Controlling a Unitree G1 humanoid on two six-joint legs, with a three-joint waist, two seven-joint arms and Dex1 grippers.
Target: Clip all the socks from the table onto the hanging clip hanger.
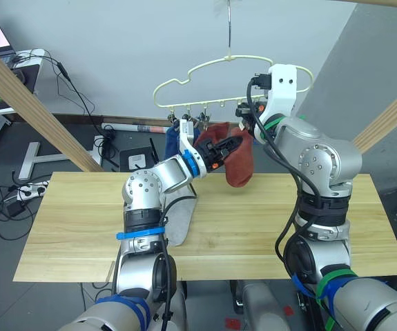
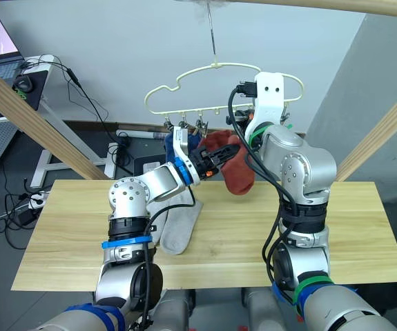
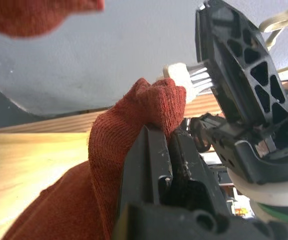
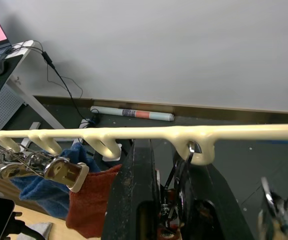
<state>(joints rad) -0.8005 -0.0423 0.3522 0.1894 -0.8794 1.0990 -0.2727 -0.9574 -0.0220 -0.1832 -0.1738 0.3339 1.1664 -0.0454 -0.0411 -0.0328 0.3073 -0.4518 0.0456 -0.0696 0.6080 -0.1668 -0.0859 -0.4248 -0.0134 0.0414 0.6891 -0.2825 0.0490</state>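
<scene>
A rust-red sock (image 1: 238,164) was held pinched in the left pincer (image 1: 227,146), just below the clip hanger (image 1: 205,69). The right pincer (image 4: 170,200) was closed on a clip. A blue sock (image 1: 172,141) hung clipped; a grey sock (image 2: 179,227) lay on the worktop (image 1: 74,227) beneath the hanger, unclipped.

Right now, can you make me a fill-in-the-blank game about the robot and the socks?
1. The left gripper is shut on a sock coloured ____.
2. The sock lying flat on the table is ____.
3. The sock already hanging from the clip hanger, just behind the left gripper, is ____.
4. The right gripper is up at a metal ____ of the hanger.

Missing words: rust-red; grey; blue; clip
</scene>
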